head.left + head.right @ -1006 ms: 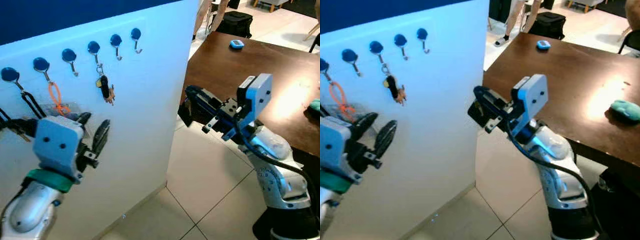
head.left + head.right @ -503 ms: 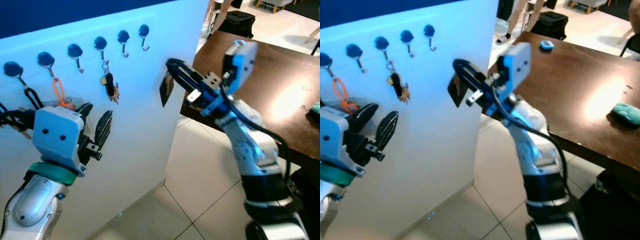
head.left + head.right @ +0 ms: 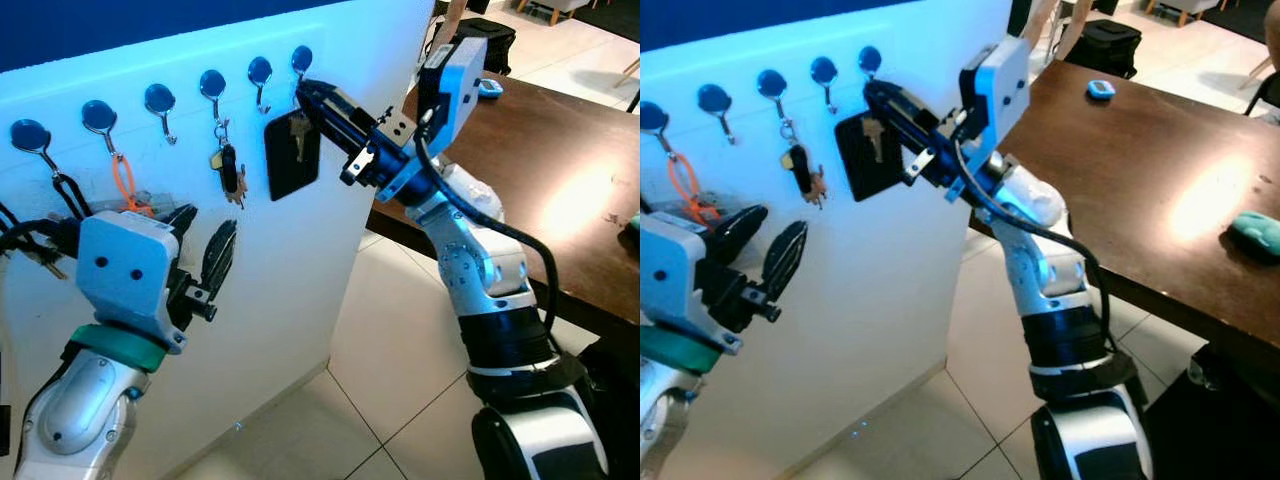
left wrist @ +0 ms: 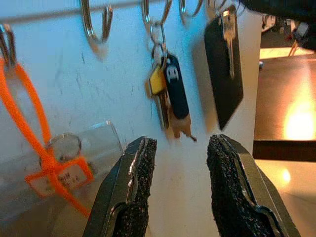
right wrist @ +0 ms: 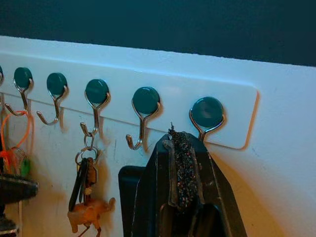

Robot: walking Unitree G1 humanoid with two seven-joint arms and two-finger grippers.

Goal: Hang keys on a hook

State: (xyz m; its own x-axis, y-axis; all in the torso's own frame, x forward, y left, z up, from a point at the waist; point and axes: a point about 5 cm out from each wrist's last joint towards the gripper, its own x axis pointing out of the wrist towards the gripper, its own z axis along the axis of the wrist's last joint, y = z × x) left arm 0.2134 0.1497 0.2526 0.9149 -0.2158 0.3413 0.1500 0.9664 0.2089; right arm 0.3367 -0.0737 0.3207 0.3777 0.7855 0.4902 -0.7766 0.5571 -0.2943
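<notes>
Since a second ago, the right claw (image 3: 305,92) had swung up from beside the brown table (image 3: 560,140) to the white wall board (image 3: 330,200). Its two black fingers were pressed together, pinching the keys (image 3: 290,150) — a small metal key with a flat black tag hanging down from the tips. The claw's tips sat right at the last hook (image 5: 206,118) of the row, the one nearest the board's edge. It looked as if the key ring was close to that hook, but the fingers hid the spot, so I could not tell if it was on.

Just past the claw along the row was a bare hook (image 5: 144,111). After that came a hook holding another key bunch (image 5: 86,195) with a little orange animal toy. Farther along hung an orange loop (image 3: 122,190) with a tag.

The left claw (image 4: 177,190) was held up near the board, lower than the hooks, with its fingers spread apart and nothing between them. Straight ahead of it hung the toy key bunch, and the black tag hung a bit to the side.

On the table, far from the right claw, lay a small blue thing (image 3: 1101,89).
</notes>
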